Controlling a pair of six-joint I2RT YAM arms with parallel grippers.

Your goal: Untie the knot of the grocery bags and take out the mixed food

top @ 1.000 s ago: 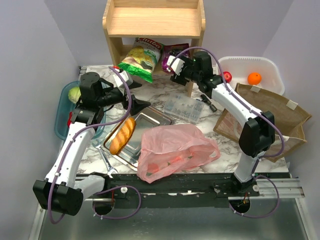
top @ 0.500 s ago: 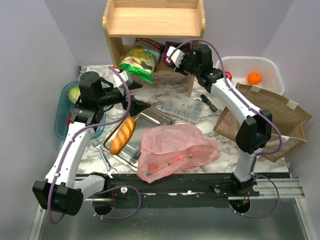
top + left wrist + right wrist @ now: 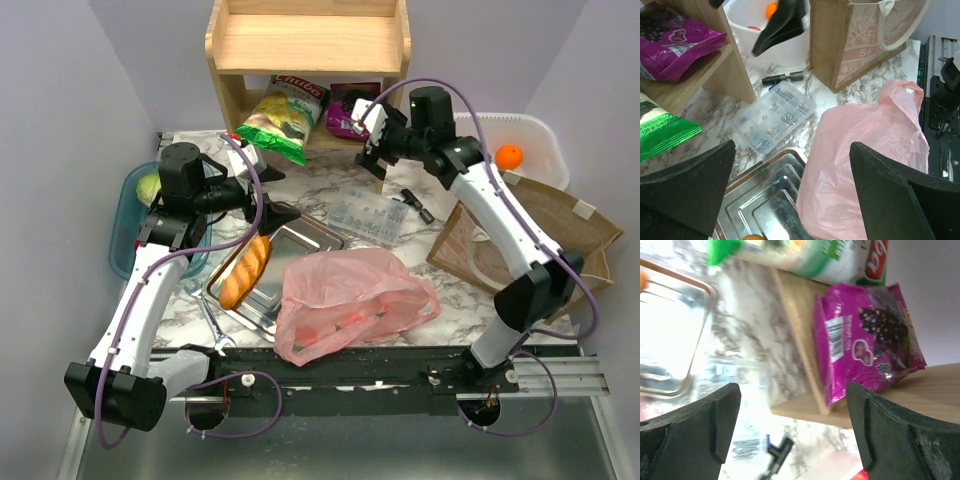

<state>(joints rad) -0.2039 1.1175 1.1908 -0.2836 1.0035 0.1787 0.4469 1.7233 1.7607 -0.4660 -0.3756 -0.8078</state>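
1 purple snack packet (image 3: 865,340) lies just beyond the right gripper (image 3: 792,412).

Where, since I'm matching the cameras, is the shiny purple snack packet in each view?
Top external: the shiny purple plastic snack packet lies top centre, on the lower board of the light wooden shelf unit.
Left wrist: top-left corner.
Right wrist: right of centre.
Shared landmark: the shelf unit under it.
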